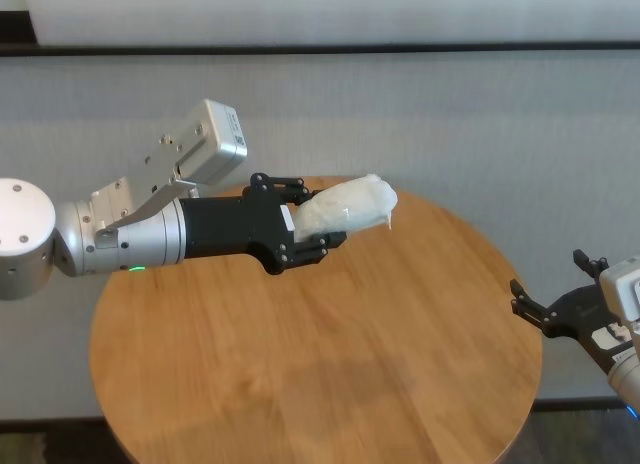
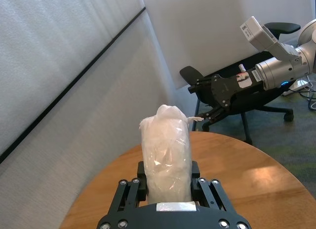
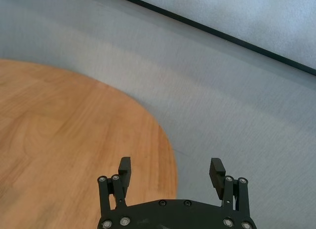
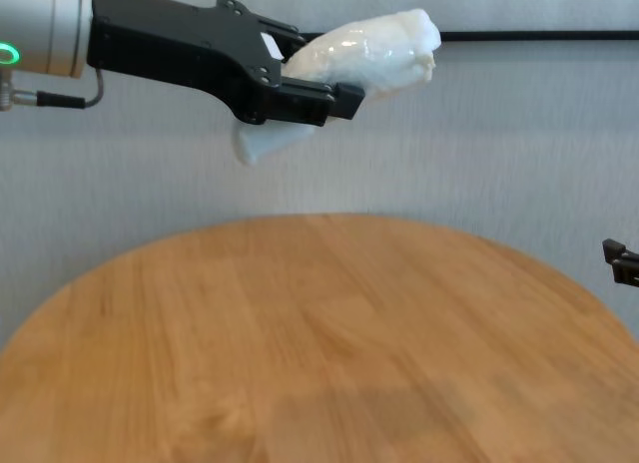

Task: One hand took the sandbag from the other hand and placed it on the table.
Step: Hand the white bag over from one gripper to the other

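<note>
The left end effector (image 1: 312,222) is clamped on the sandbag (image 1: 345,211), held high above the far side of the worktop (image 1: 320,364), while the right end effector (image 1: 560,299) waits fully open and empty at the right edge; judged risk: the slick wrap slipping during handover.

Centre frame, our left gripper (image 1: 312,222) clamps the white sandbag (image 1: 345,209) above the round wooden counter (image 1: 300,364); our right gripper (image 1: 545,302) gapes lower right.
</note>
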Available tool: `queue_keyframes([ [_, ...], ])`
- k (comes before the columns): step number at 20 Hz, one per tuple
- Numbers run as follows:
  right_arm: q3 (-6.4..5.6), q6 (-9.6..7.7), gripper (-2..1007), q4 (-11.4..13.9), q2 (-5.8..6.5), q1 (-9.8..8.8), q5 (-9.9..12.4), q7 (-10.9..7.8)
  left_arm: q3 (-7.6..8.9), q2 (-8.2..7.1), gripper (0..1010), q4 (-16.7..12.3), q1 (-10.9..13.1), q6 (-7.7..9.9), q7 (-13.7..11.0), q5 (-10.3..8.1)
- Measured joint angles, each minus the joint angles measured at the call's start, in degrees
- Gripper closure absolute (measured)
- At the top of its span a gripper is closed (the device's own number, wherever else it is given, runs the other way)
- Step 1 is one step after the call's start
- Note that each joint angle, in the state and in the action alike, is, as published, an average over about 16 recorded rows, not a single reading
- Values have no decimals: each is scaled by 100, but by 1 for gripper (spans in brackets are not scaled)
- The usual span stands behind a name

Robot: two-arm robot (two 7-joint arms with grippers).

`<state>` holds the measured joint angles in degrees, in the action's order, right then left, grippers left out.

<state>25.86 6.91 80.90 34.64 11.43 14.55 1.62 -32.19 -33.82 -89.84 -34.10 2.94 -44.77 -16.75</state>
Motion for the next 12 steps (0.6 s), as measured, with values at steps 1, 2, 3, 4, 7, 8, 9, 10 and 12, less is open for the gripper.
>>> queue_keyframes([
  [1,0,0,4,0,0,0,0,0,0,0,495,0,0,0,0,1],
  [2,0,0,4,0,0,0,0,0,1,0,495,-1,0,1,0,1],
  [3,0,0,4,0,0,0,0,0,1,0,495,-1,0,1,0,2],
  [4,0,0,4,0,0,0,0,0,1,0,495,-2,0,1,0,2],
  [7,0,0,4,0,0,0,0,0,2,0,495,-3,0,2,0,4],
  [8,0,0,4,0,0,0,0,0,2,0,495,-3,0,2,0,5],
  [9,0,0,4,0,0,0,0,0,2,1,495,-3,0,2,0,5],
  [10,0,0,4,0,0,0,0,0,2,1,495,-3,0,2,0,6],
  [12,0,0,4,0,0,0,0,0,2,1,495,-4,0,2,0,7],
])
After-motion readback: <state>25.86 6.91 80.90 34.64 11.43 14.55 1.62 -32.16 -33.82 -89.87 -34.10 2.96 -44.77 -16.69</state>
